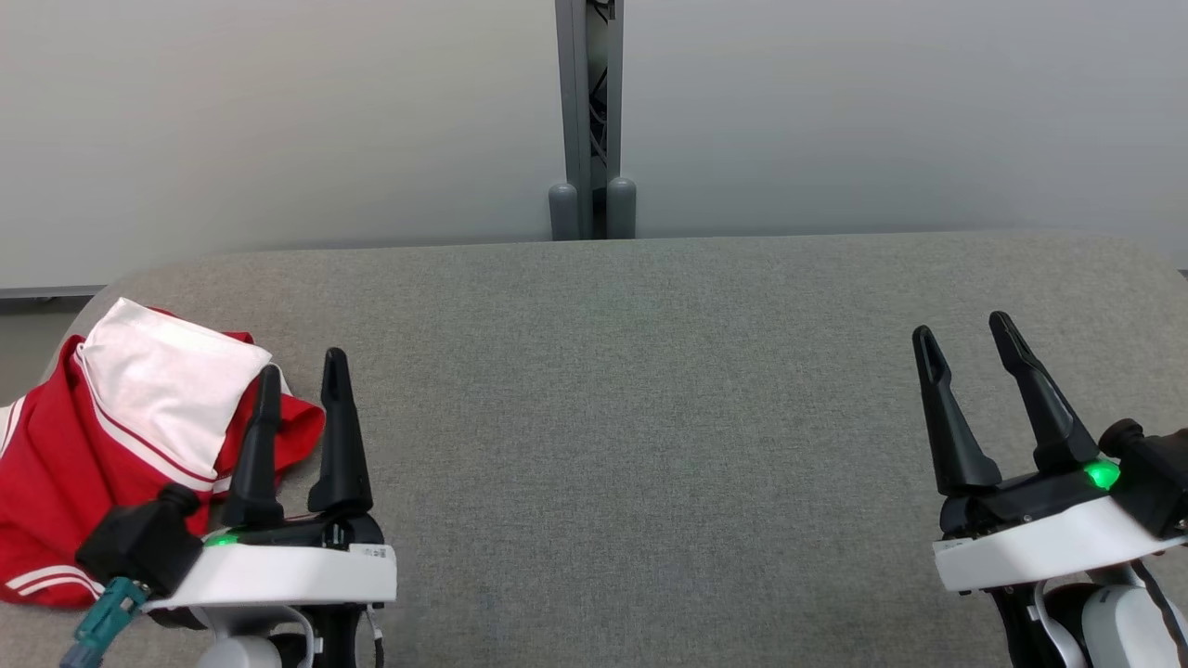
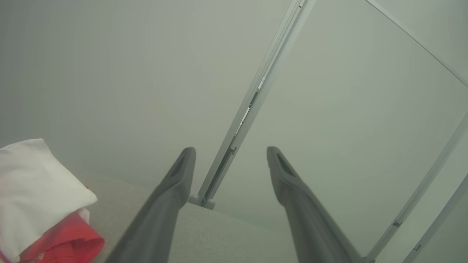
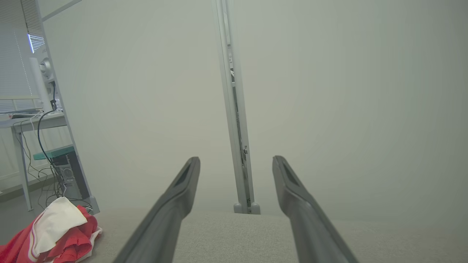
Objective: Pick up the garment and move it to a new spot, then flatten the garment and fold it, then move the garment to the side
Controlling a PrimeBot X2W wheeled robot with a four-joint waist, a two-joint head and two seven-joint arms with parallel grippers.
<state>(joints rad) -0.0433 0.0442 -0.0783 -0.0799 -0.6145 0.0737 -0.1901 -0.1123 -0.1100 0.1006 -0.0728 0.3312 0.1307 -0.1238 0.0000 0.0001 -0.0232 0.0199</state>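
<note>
1. Judging the hazards from the largest thing down: the table (image 1: 650,371) carries the garment (image 1: 56,464) at its near left corner. You cannot tell whether cloth hangs over that edge. A tug leftward would likely slide it off.
2. Garment: a crumpled red heap with white stripes and a white panel folded on top. A pinch on the top layer alone would probably lift it bunched, or let it slip free.
3. Left gripper (image 1: 302,364): fingers spread, nothing held, just beside the heap's right edge. A careless descent could snag loose folds. Right gripper (image 1: 963,325): likewise spread and empty, well apart at the near right, so reaching across may crowd the other arm.
4. Room: pale partition panels (image 1: 278,121) stand behind the table, joined by a grey post (image 1: 589,121) at far centre. A desk (image 3: 22,120) with trailing cables (image 3: 40,146) lies beyond on the left.
5. Surface: grey woven covering with rounded far corners.
</note>
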